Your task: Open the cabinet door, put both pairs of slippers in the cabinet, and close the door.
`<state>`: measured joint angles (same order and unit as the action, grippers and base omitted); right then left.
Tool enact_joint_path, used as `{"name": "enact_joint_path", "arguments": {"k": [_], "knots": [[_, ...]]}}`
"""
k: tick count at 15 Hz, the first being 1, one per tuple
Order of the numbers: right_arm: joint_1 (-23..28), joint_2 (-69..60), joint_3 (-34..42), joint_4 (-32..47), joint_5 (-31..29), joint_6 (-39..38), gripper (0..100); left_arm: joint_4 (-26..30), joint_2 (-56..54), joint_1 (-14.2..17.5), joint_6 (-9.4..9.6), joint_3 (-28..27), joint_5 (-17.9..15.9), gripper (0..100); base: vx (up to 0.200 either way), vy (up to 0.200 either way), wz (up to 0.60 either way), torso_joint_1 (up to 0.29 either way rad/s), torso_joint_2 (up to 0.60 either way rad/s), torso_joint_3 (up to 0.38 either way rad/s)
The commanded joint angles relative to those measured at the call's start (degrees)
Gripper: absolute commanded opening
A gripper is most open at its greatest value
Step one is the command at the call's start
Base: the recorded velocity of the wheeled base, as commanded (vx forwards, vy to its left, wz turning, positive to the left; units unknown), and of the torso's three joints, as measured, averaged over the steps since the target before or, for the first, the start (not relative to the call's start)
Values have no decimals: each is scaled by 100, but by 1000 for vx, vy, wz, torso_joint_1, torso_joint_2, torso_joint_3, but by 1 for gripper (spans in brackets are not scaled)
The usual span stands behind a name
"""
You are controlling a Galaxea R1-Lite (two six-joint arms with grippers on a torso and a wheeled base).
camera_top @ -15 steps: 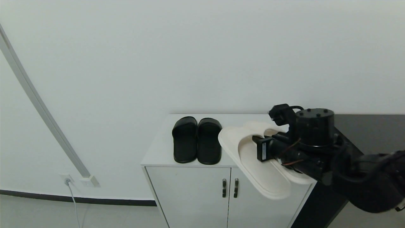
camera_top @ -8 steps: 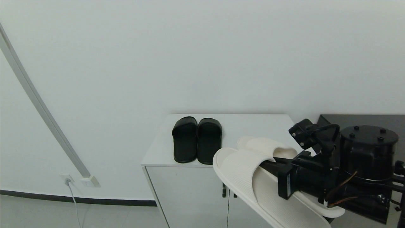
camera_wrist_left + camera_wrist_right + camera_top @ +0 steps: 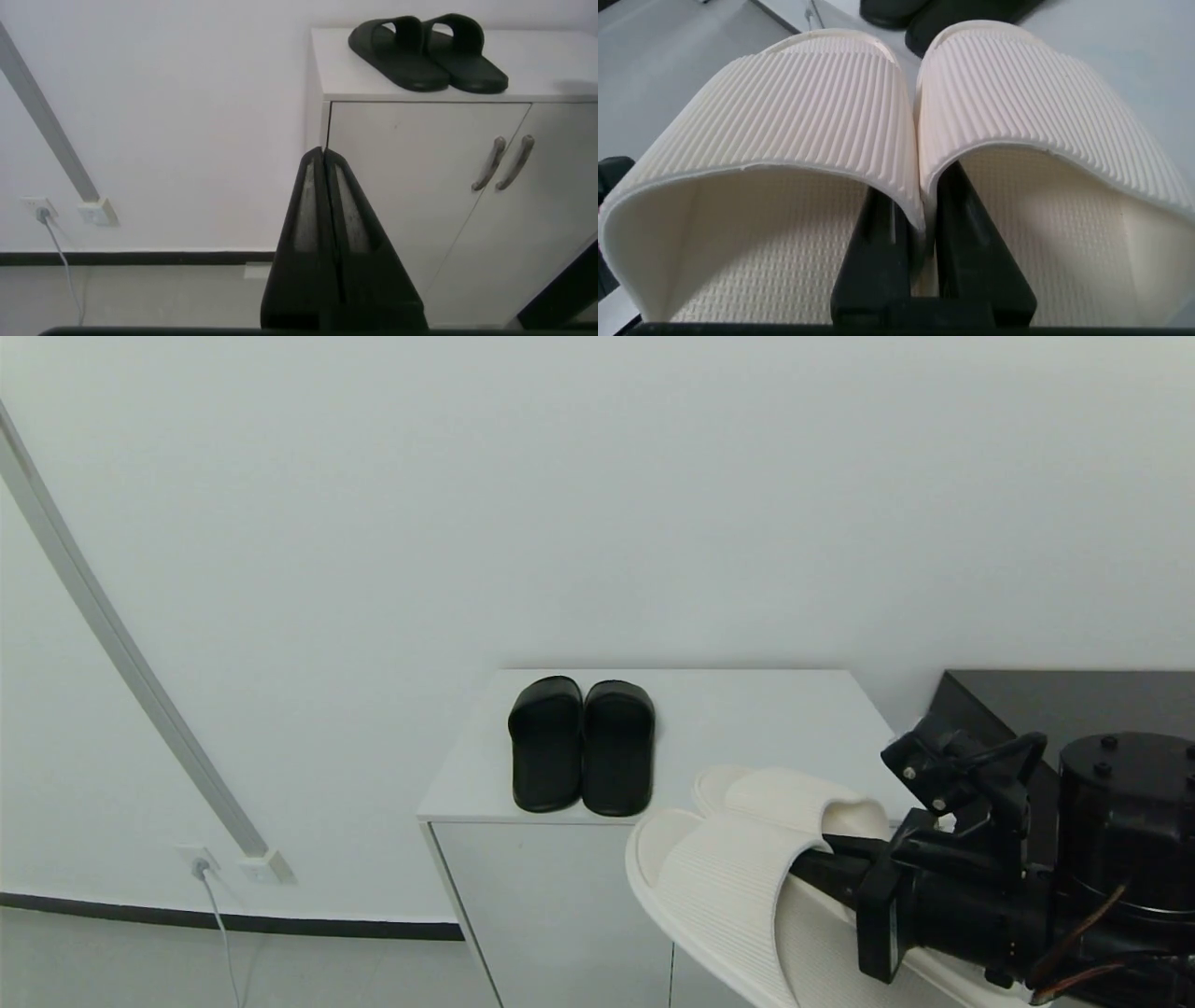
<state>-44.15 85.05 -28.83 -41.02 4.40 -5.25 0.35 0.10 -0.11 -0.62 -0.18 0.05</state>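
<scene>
A pair of black slippers (image 3: 581, 747) lies side by side on the white cabinet (image 3: 747, 719), also seen as black slippers (image 3: 430, 51) in the left wrist view. The cabinet doors (image 3: 402, 187) are closed, with two handles (image 3: 505, 163) at the middle seam. My right gripper (image 3: 822, 863) holds the pair of white slippers (image 3: 738, 859) in the air in front of the cabinet's right part. One finger sits in each white slipper (image 3: 831, 121), and the two fingers pinch the inner strap walls together (image 3: 920, 219). My left gripper (image 3: 324, 159) is shut and empty, low and left of the cabinet front.
A black table (image 3: 1074, 700) stands against the cabinet's right side. A wall socket with a cable (image 3: 198, 870) and a slanted grey conduit (image 3: 112, 635) are on the wall to the left. Bare floor lies in front of the cabinet.
My right arm has lifted the white slippers off the cabinet top and drawn them back toward me and lower right. The black slippers have stayed put.
</scene>
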Motion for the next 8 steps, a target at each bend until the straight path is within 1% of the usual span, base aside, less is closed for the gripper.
{"name": "enact_joint_path", "arguments": {"k": [1, 5, 7, 8], "knots": [[-5, -42, 44, -2, 61, 33, 0, 0, 8, 2, 1, 1, -5, 0, -200, 0, 0, 32, 7, -2], [-5, -42, 106, -20, 70, 42, 0, 0, 8, 2, -8, 1, 4, 0, -200, 0, 0, 0, -5, 4], [-5, -42, 150, -20, 158, 51, 0, 0, 8, 2, 1, 1, 4, 0, 0, 0, 0, 0, 0, 0], [12, -50, 220, -11, 245, 174, 0, 0, 8, 2, -8, 1, 4, 0, 0, 0, 0, 0, 0, 0]]}}
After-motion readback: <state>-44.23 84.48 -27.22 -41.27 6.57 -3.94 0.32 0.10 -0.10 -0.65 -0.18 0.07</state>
